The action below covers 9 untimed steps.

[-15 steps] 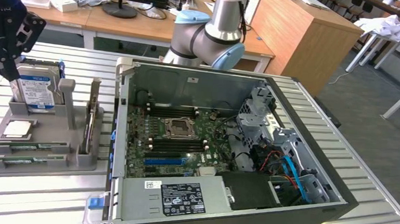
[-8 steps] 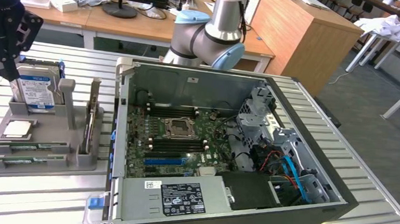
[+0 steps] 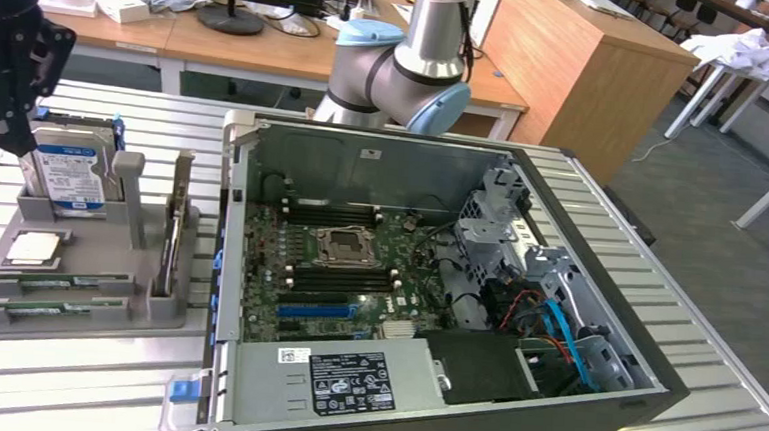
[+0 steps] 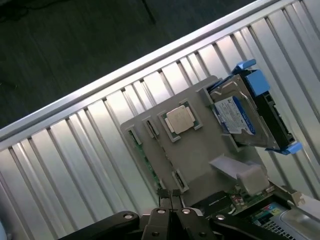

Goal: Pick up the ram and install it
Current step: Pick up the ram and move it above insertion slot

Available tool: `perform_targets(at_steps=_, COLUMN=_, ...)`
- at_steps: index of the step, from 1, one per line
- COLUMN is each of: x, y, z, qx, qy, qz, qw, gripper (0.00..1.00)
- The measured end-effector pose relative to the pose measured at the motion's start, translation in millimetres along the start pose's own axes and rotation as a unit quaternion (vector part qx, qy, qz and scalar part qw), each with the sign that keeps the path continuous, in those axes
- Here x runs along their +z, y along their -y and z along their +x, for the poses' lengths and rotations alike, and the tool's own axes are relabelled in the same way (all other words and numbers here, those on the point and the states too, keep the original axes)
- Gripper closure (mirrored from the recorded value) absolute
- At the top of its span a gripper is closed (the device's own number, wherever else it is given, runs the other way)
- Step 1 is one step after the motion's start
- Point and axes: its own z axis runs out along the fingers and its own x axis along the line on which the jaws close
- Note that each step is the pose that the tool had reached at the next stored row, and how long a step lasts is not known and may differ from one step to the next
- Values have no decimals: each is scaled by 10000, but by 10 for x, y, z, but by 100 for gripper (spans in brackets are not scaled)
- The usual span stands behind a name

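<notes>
Two green ram sticks [image 3: 57, 281] [image 3: 47, 307] lie flat in slots at the near end of a grey holder tray [image 3: 101, 258] on the exterior view's left. In the wrist view a green edge of ram [image 4: 151, 169] shows in the tray slots just beyond my fingertips. My gripper [image 3: 19, 145] hangs high above the ram end of the tray. Its jaws [image 4: 170, 194] are shut with nothing between them.
The tray also holds a blue-and-white labelled hard drive [image 3: 70, 171] [image 4: 236, 116], a square silver processor [image 3: 33, 246] [image 4: 180, 119] and an upright card [image 3: 171, 238]. An open computer case [image 3: 594, 288] with its motherboard [image 3: 334, 273] lies beside it on the slatted metal table [image 3: 67, 376].
</notes>
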Motion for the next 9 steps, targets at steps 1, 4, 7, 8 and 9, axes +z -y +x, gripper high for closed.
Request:
perform_targets(at_steps=1, x=0, y=0, z=0, qx=-77, qy=-3, qz=-2, qw=10000, gripper=90)
perform_targets(at_steps=4, x=0, y=0, z=0, qx=-312, qy=-14, qz=-7, qw=9995, gripper=90)
perform_targets(at_steps=7, x=0, y=0, z=0, qx=-555, qy=-25, qz=-13, qw=9985, gripper=90)
perform_targets(at_steps=8, x=0, y=0, z=0, qx=-633, qy=-28, qz=-15, qw=9980, gripper=90)
perform_targets(at_steps=9, x=0, y=0, z=0, qx=-712, qy=-32, qz=-17, qw=9975, gripper=90)
